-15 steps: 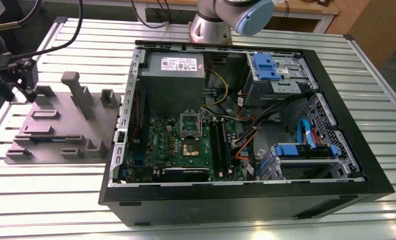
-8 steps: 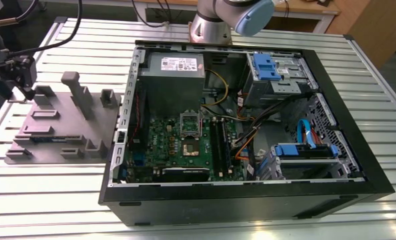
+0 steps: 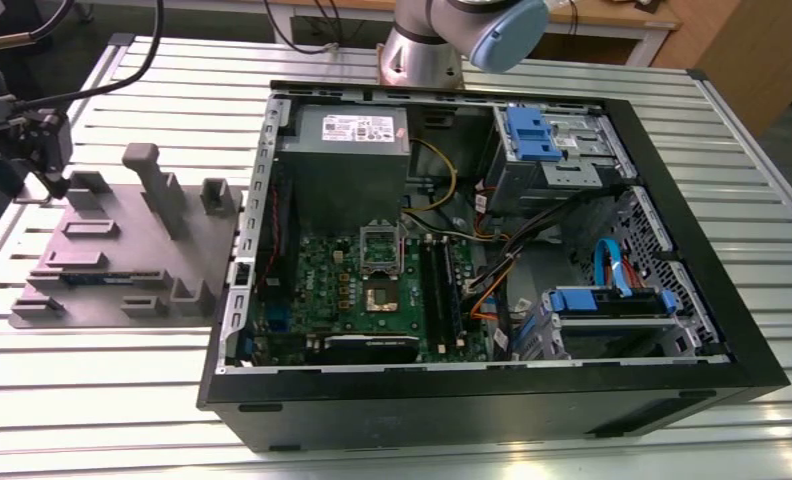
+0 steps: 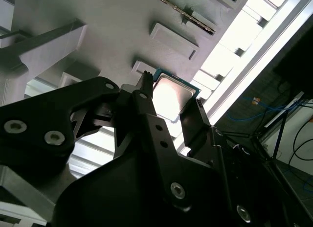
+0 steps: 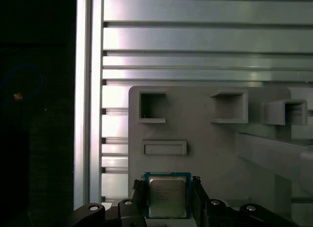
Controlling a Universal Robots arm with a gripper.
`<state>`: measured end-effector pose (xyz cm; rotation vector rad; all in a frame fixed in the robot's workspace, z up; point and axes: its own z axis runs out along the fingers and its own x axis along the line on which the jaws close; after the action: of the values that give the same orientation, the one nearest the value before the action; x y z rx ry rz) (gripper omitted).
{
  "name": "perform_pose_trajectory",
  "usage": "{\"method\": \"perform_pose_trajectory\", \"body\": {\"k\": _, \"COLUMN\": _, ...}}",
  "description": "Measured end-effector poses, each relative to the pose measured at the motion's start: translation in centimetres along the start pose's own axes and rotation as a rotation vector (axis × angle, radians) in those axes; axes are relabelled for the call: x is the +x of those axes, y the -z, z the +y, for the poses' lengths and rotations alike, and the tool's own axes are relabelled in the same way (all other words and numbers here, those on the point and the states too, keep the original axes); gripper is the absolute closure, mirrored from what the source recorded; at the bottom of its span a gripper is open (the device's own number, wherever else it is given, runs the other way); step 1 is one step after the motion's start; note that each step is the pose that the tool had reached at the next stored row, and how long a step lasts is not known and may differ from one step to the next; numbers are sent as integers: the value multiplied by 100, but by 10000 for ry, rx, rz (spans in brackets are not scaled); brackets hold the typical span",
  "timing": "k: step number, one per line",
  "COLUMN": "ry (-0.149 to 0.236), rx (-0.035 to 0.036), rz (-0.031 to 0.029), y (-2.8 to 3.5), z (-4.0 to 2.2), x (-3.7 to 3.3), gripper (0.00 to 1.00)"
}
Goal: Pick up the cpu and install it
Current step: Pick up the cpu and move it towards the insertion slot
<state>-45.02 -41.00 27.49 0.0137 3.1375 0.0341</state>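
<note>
The cpu (image 5: 167,196) is a small square chip with a pale metal top and a green rim, and it also shows in the second wrist view (image 4: 172,94). My gripper (image 5: 167,189) is shut on it, one black finger (image 5: 139,192) against each side edge. Chip and gripper (image 4: 171,103) sit over the grey plastic fixture (image 5: 205,148). In the exterior view, the gripper (image 3: 39,188) hangs at the fixture's (image 3: 116,250) far corner, on the exterior view's left. The motherboard socket (image 3: 373,296) lies open inside the computer case (image 3: 503,400), well off to the exterior view's right.
The open black case holds a grey power supply box (image 3: 349,150), black memory sticks (image 3: 436,275), blue drive brackets (image 3: 610,300) and loose cables (image 3: 503,270). Upright posts (image 3: 149,180) rise from the fixture. Everything stands on a slatted metal table (image 3: 89,400).
</note>
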Motion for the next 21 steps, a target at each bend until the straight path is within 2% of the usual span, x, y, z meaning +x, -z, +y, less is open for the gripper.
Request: {"method": "perform_pose_trajectory", "body": {"k": 21, "ry": 0, "rx": 8, "rz": 1, "y": 46, "z": 3, "x": 0, "gripper": 53}}
